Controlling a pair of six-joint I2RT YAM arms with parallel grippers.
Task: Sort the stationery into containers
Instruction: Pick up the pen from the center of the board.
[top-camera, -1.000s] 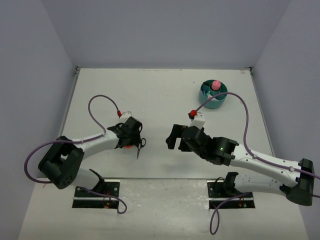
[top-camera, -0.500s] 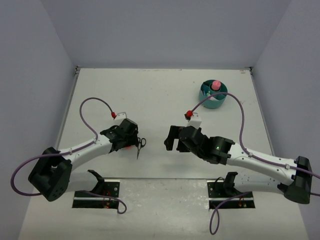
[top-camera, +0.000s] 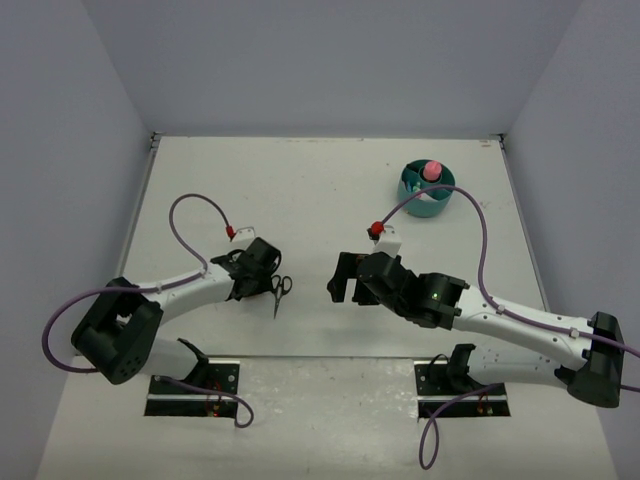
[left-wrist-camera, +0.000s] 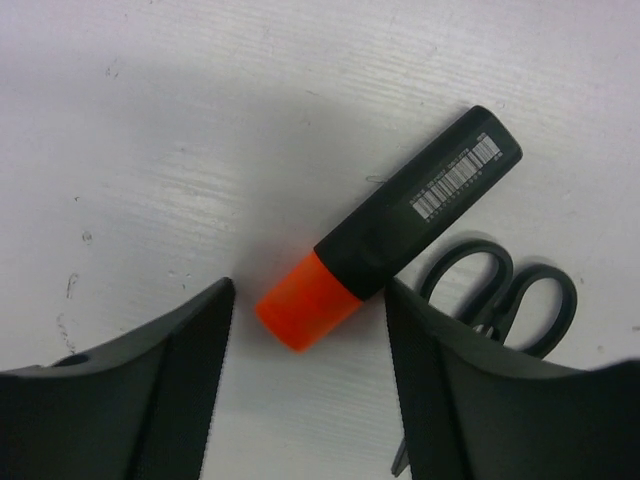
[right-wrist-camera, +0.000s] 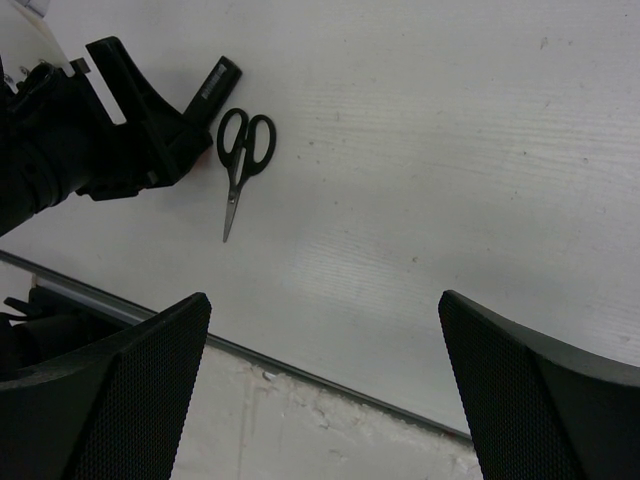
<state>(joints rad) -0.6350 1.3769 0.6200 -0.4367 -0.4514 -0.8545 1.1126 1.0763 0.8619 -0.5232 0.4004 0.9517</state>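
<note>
Since a moment ago our left arm's elbow has shifted. Our left gripper (left-wrist-camera: 307, 300) stands open astride the highlighter (left-wrist-camera: 400, 225) at near left, with the scissors (right-wrist-camera: 234, 188) just beside it. Our right gripper (right-wrist-camera: 322, 298) hangs open and empty. The organizer (top-camera: 427, 207) at far right holds the glue stick (top-camera: 431, 170). We judge two items remain.

Highlighter (left-wrist-camera: 400, 225) and scissors (left-wrist-camera: 505, 295) together; organizer (top-camera: 432, 208) well apart.
Orange-capped black highlighter lies flat just beside closed scissors; pink-capped glue stick (top-camera: 431, 170) stands in teal organizer.

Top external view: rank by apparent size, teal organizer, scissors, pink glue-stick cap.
Largest to smallest:
1. teal organizer
2. scissors, long but thin
3. pink glue-stick cap
No near ties.
</note>
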